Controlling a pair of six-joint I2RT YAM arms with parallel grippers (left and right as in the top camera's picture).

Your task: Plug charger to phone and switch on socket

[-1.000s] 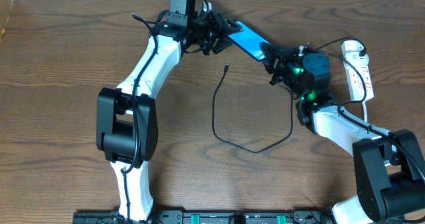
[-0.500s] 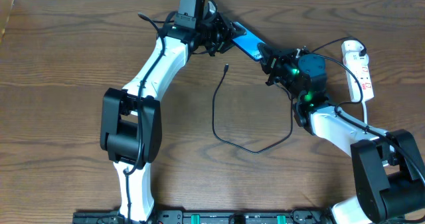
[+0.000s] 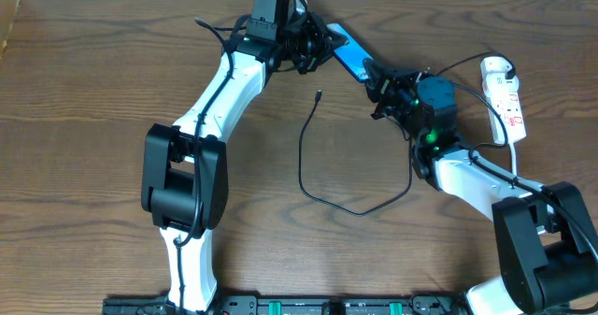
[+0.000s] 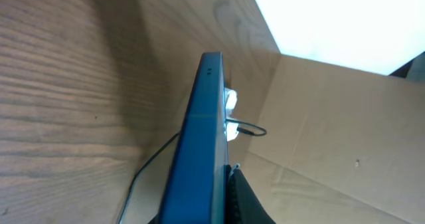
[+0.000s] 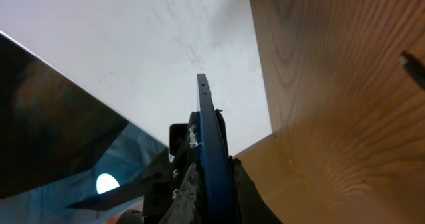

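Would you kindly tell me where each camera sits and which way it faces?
Overhead: fixed above the table, looking straight down; both arms show, left gripper and right gripper each holding an end of the phone; charger and socket lie nearby.
Left wrist: on the left arm, looking along the phone's edge; one dark finger shows.
Right wrist: on the right arm, facing the phone's edge from the other end; both fingers show.
Shared: both wrist views see the phone edge-on.

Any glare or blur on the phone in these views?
Left wrist: phone edge soft, close to lens; white area top right blown out. Right wrist: phone edge sharper; dark blurred shape lower left. Overhead: even light, no glare.
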